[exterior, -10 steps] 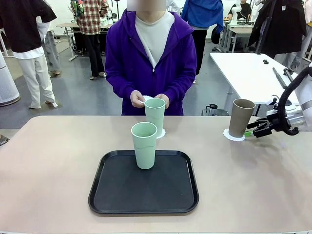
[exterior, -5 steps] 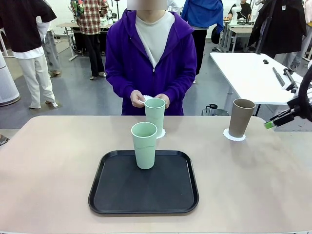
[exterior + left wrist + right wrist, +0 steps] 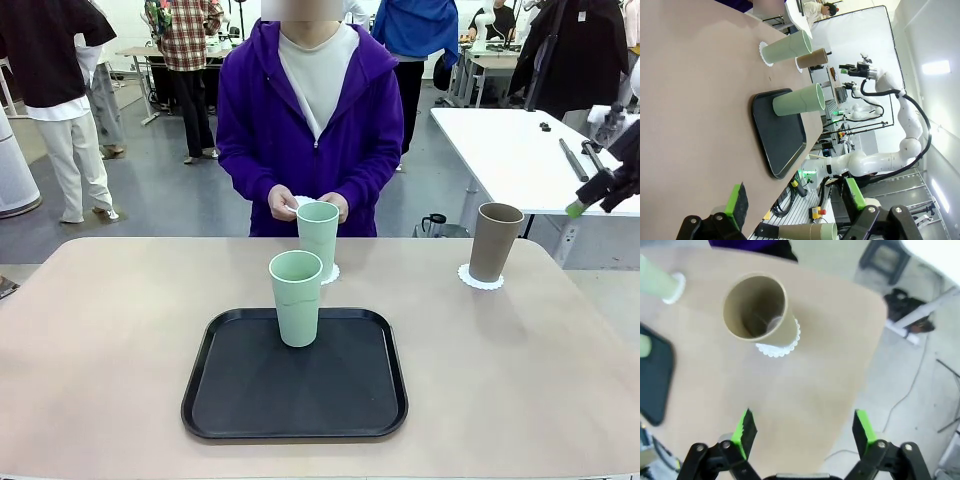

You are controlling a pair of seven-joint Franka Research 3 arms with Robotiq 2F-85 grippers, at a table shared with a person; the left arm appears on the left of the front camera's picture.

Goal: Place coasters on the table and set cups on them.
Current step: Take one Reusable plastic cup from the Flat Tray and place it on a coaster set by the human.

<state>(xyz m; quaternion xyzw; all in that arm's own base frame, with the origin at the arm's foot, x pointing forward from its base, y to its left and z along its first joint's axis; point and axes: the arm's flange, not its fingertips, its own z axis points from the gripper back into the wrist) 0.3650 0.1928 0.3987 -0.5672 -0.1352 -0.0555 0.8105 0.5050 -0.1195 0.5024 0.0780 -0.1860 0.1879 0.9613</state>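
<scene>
Your right gripper has lifted up and away from the tall brown-taupe matte tumbler. A second ago it sat low just beside that cup, and it now hangs at the right edge of the front view, well apart from it. The cups, the tray and the person have not shifted. In the right wrist view you see its green-padded fingers spread wide with nothing between them, looking down into the brown-taupe tumbler. That cup stands upright on a small round white paper doily with a scalloped edge, right of centre on the large beige-tan tabletop. Your left gripper sits at the bottom of the left wrist view, its fingers also apart and empty, over the near part of the table. One pale mint green tumbler stands upright on the black rounded-rectangle tray at the centre of the front view. A second pale mint green tumbler stands just behind it, off the tray, on its own white scalloped doily. Behind that cup, at upper centre, the person's hands in purple sleeves hold a small white piece, partly hidden by the cup's rim.
</scene>
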